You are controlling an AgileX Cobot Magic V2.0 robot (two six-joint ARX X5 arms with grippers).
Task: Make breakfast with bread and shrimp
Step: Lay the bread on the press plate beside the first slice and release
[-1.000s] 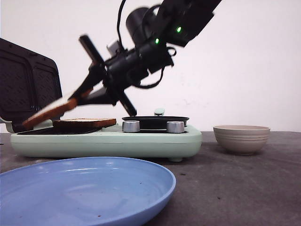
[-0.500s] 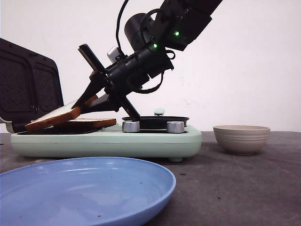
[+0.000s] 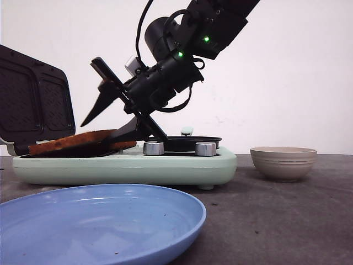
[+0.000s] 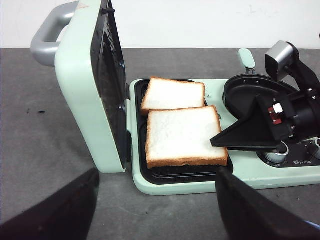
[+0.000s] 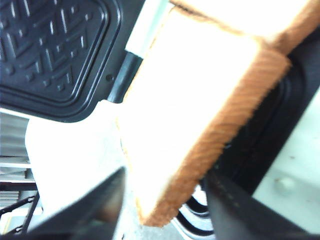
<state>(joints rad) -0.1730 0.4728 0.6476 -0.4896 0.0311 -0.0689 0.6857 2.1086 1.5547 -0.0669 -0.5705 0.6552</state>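
Note:
Two slices of white bread lie overlapping on the black hot plate of the mint sandwich maker (image 4: 165, 187): the near slice (image 4: 184, 135) partly covers the far slice (image 4: 175, 94). In the front view the near slice lies tilted, its right end raised on the far slice. My right gripper (image 3: 95, 135) is open, its jaws spread around a corner of the near slice (image 5: 195, 100) with gaps on both sides. My left gripper (image 4: 157, 210) is open and empty, held back in front of the sandwich maker. No shrimp shows.
The sandwich maker's lid (image 3: 33, 105) stands open at the left. A round black pan (image 4: 250, 92) sits on its right half behind two knobs (image 3: 154, 148). A beige bowl (image 3: 283, 163) stands at the right, its contents hidden. A blue plate (image 3: 99, 221) lies in front.
My right gripper lowered the slice it held onto the other slice on the hot plate and opened its jaws. The slice now leans tilted on the other slice.

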